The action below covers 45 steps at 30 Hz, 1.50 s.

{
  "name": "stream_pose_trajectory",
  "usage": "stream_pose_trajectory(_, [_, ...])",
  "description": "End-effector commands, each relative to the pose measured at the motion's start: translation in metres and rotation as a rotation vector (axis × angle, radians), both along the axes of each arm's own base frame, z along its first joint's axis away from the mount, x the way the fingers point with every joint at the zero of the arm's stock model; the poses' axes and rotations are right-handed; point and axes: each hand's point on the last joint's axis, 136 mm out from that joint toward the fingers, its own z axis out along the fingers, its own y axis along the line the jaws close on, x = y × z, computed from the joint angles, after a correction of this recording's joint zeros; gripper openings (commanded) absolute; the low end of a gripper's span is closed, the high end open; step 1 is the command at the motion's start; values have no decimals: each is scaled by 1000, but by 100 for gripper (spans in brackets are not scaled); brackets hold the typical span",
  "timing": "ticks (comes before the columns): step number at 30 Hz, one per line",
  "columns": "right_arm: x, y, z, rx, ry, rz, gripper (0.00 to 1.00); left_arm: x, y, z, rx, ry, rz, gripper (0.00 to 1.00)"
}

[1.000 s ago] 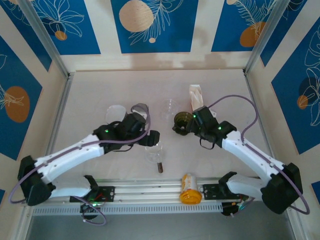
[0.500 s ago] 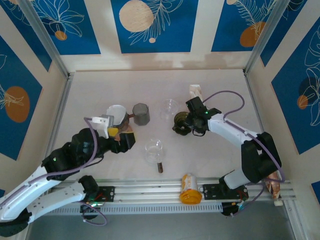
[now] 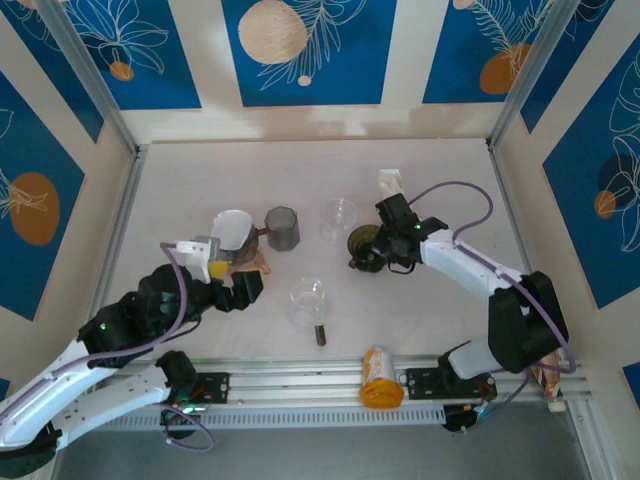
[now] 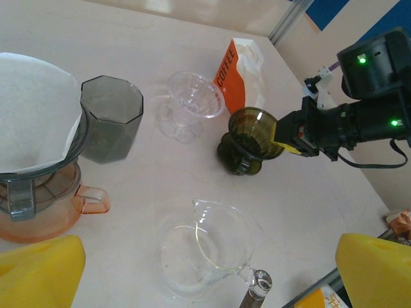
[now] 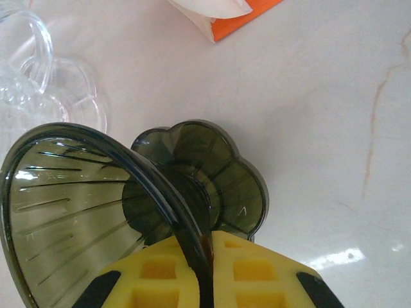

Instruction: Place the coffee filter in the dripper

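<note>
Two robot arms work over a pale table (image 3: pixel 180 190); one pinches a dripper and the other hangs with its fingers spread.
On the right, the right gripper (image 5: pixel 205 256) is clenched on the rim of the dark green dripper (image 4: pixel 252 138), a yellow finger on each side of the wall, and the dripper stands on its scalloped foot just in front of an orange-and-white coffee bag (image 4: pixel 237 67). The left gripper (image 4: pixel 212 256) is released and holds nothing, its yellow fingers (image 4: pixel 38 269) wide apart to the left of a glass pitcher (image 4: pixel 205 253). The white coffee filter (image 4: pixel 32 115) sits opened out in a clear cone on an orange-tinted jug (image 4: pixel 45 218), on the left and well apart from the dark green dripper. Between them stand a grey faceted cup (image 4: pixel 110 125), just beside the jug, and a clear plastic cone (image 4: pixel 189 109).
</note>
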Motion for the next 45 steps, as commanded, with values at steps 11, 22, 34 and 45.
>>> stream_pose_trajectory(11, [-88,91,109,121,-36,552,0,-4,15,0,22,-32,21,100])
stream_pose_trajectory(22, [-106,155,105,110,57,720,0,-4,18,-2,38,-33,31,100])
stream_pose_trajectory(34, [-106,163,86,90,90,727,0,-5,21,-4,43,-35,36,100])
stream_pose_trajectory(45, [-110,154,84,88,85,701,53,-5,18,-8,45,-26,24,100])
